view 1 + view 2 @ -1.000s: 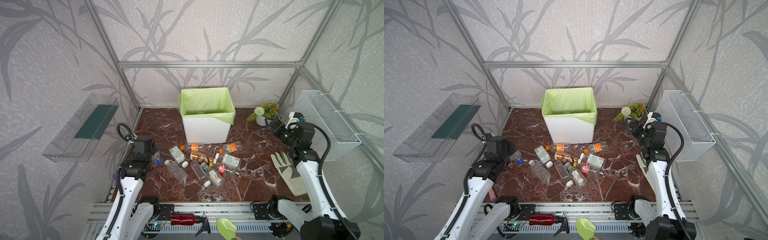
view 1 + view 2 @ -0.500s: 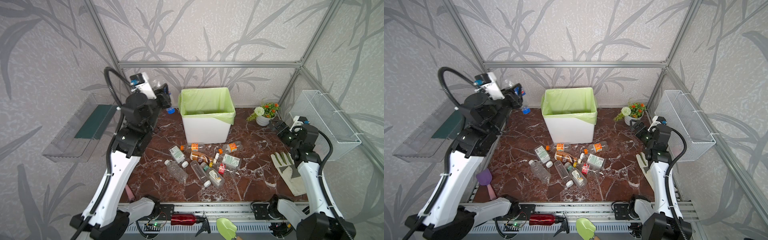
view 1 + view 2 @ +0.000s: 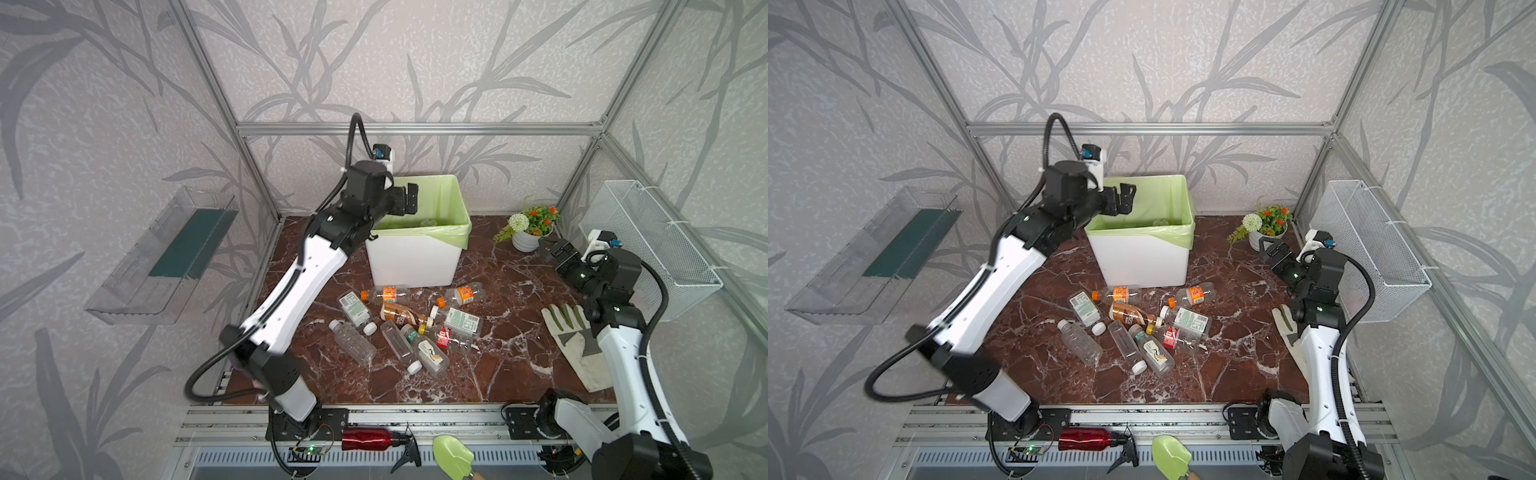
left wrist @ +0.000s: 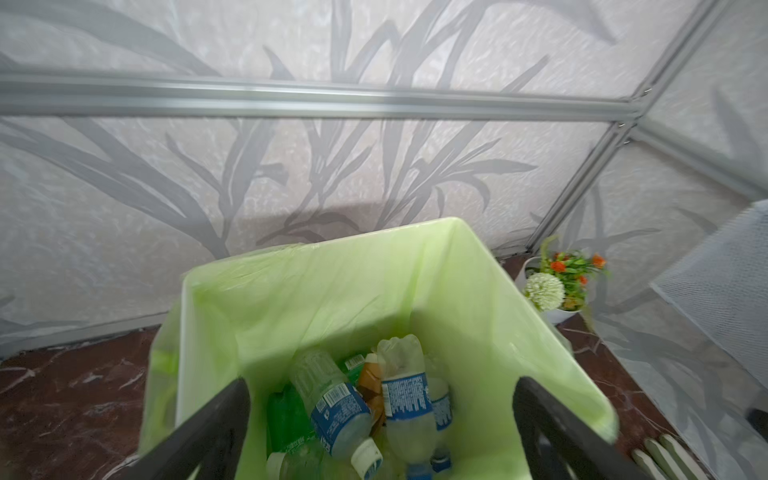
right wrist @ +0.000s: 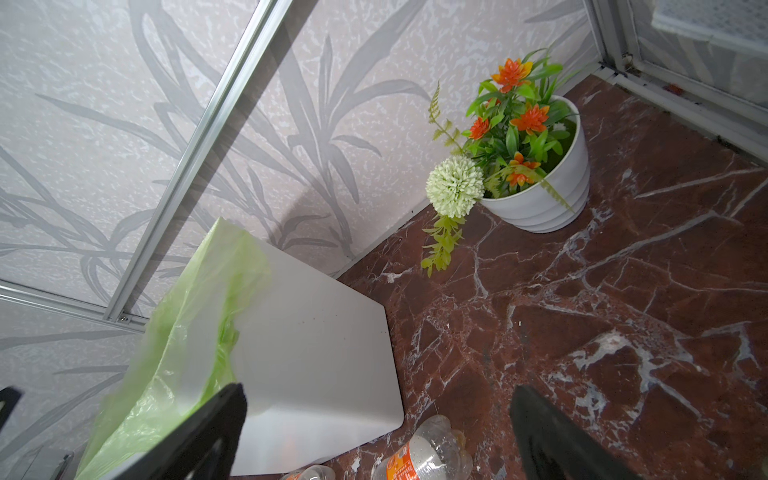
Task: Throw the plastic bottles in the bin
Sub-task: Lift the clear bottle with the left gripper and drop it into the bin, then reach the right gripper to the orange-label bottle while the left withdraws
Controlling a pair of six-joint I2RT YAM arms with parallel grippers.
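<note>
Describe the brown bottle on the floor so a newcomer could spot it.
Find the white bin with the green liner at the back of the marble floor. In the heap of plastic bottles before it, the brown bottle lies near the middle. It alone has a copper-brown wrap; its neighbours are mostly clear plastic.

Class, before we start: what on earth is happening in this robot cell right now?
A two-armed robot is clearing plastic bottles into a bin. The left gripper hovers open over the bin, holding nothing; several bottles already lie inside. The right gripper is open and empty near the flower pot. About ten loose bottles lie on the marble table in front of the bin.
</note>
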